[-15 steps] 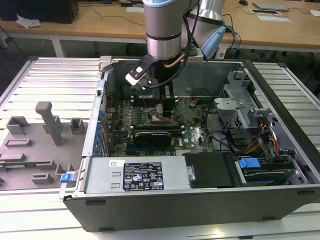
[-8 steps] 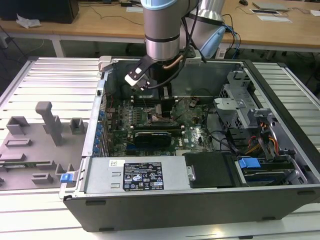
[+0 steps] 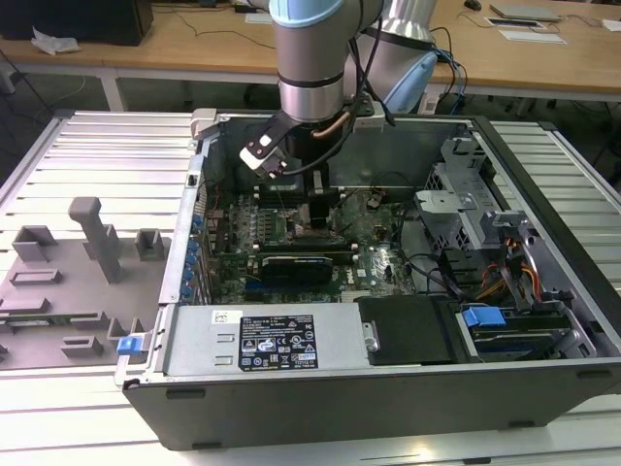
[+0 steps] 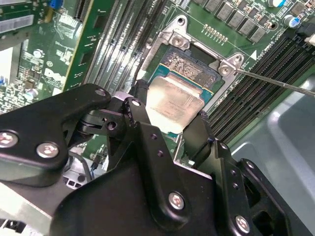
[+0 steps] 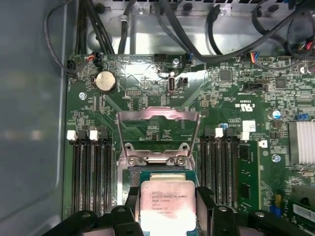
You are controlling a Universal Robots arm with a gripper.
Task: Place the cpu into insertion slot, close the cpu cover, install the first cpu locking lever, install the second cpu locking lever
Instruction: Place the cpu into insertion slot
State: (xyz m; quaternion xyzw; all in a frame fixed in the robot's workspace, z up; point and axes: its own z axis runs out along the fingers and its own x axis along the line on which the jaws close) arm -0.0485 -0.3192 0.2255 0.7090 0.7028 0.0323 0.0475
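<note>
I'm watching the claw (image 5: pixel 168 200) gripping the cpu (image 5: pixel 166 209) by two opposite edges, its fingers (image 4: pixel 138 96) spread wide across the chip. The cpu is hanging over the insertion slot (image 4: pixel 191 61), covering part of it while the slot's shiny far end is showing bare. I can't tell whether it's touching. The cpu cover (image 5: pixel 157 115) is standing flipped open just beyond the slot. In the exterior view, the arm (image 3: pixel 310 68) is reaching down into the open computer case (image 3: pixel 194 408) on the table (image 3: pixel 97 146).

The cpu (image 4: pixel 174 103) lies partly over the insertion slot (image 4: pixel 189 63).
</note>
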